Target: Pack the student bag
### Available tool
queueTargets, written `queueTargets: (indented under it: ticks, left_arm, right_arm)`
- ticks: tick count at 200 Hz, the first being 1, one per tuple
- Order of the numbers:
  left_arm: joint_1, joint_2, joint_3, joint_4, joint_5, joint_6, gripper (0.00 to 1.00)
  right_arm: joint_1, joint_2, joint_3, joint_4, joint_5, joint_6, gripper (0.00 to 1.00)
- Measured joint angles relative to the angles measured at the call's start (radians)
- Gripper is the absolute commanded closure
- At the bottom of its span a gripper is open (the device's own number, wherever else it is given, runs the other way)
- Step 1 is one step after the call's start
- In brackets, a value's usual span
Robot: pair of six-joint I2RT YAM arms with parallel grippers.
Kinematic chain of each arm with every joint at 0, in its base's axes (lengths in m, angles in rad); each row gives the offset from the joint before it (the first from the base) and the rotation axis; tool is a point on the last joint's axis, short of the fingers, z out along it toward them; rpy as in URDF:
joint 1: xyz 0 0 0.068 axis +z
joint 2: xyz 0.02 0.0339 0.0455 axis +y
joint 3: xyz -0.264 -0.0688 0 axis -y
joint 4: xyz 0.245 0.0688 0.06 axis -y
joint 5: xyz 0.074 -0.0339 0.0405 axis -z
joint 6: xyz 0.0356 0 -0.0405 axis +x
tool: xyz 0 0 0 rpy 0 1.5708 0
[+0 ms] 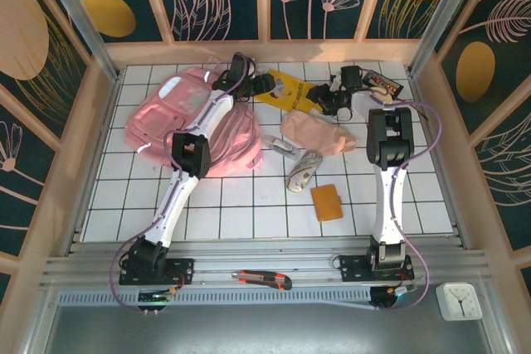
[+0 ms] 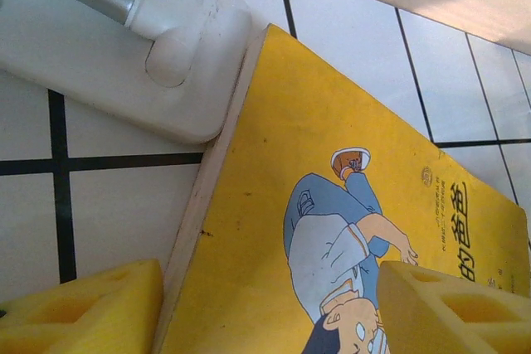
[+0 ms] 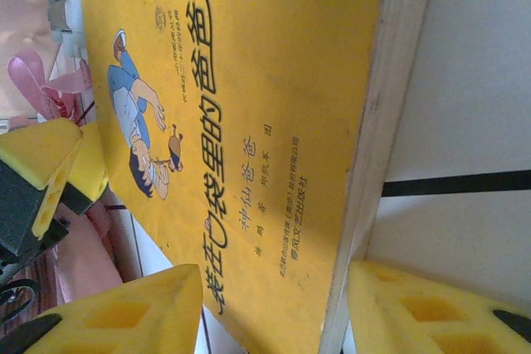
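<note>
My left jaws gape empty astride yellow book (image 2: 332, 147) edge on table (image 2: 116, 221); my right jaws likewise gape, empty, astride book edge.

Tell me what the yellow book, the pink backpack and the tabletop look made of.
Yellow book: paper, seemingly a smooth printed softcover; pale page edges show along its side.
Student bag: soft matte fabric, creased and slumped, with pale shiny strips.
Tabletop: white with black grid lines; tile or printed sheet, I cannot tell.
</note>
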Motion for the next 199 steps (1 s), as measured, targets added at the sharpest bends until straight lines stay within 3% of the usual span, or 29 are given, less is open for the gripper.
queueTargets:
  ticks: [93, 168, 175, 188, 199]
  left_arm:
    - [0.005, -0.002, 0.000, -0.011, 0.003, 0.034, 0.33]
    - [0.005, -0.002, 0.000, -0.016, 0.004, 0.046, 0.33]
    - [0.005, -0.002, 0.000, -0.016, 0.004, 0.048, 0.33]
    - [0.005, -0.003, 0.000, -0.017, 0.004, 0.048, 0.33]
    - [0.006, -0.003, 0.000, -0.020, 0.003, 0.051, 0.33]
  right_arm:
    - [0.019, -0.072, -0.099, 0.077, 0.043, 0.013, 0.75]
    - [0.031, -0.085, -0.108, 0.105, 0.042, 0.029, 0.77]
    - [0.031, -0.085, -0.106, 0.103, 0.042, 0.029, 0.81]
    - [0.030, -0.085, -0.100, 0.097, 0.045, 0.026, 1.00]
    - [0.030, -0.085, -0.089, 0.086, 0.051, 0.020, 1.00]
